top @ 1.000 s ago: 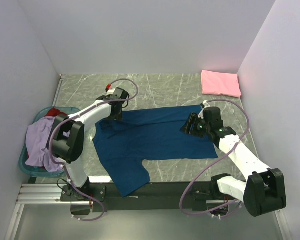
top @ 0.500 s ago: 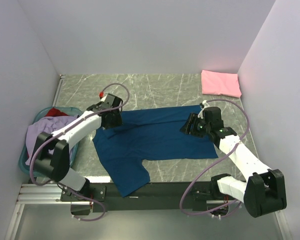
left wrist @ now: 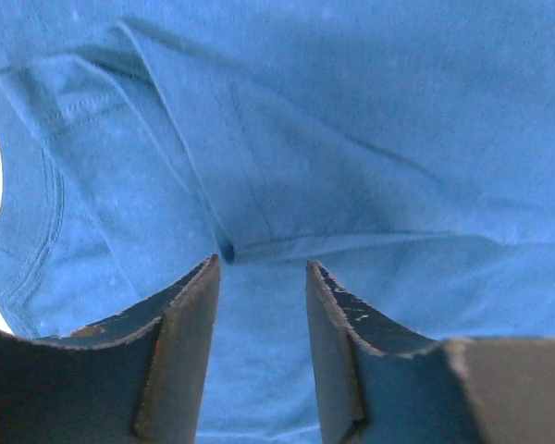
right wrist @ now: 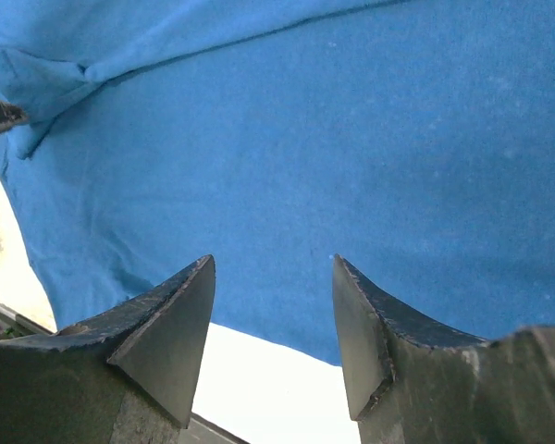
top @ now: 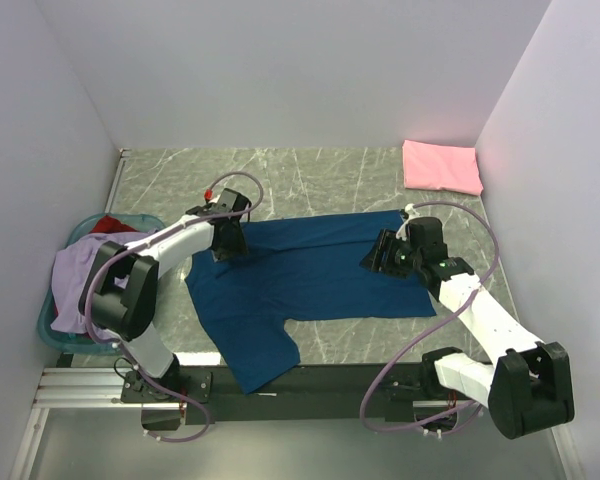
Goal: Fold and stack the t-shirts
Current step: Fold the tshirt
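Soft, even light is falling from above in the top view, throwing only faint shadows. In my wrist views the table (right wrist: 259,384) is glaring blown-out white, and my left pincer (left wrist: 263,263) is looking slightly soft up close.

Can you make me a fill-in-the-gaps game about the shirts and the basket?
The folded cloth t-shirt in the far right corner is ____.
The teal plastic basket holds a red cloth t-shirt and a ____ one.
The spread-out cloth t-shirt under the left pincer and the right pincer is ____.
Missing words: pink, lavender, blue.
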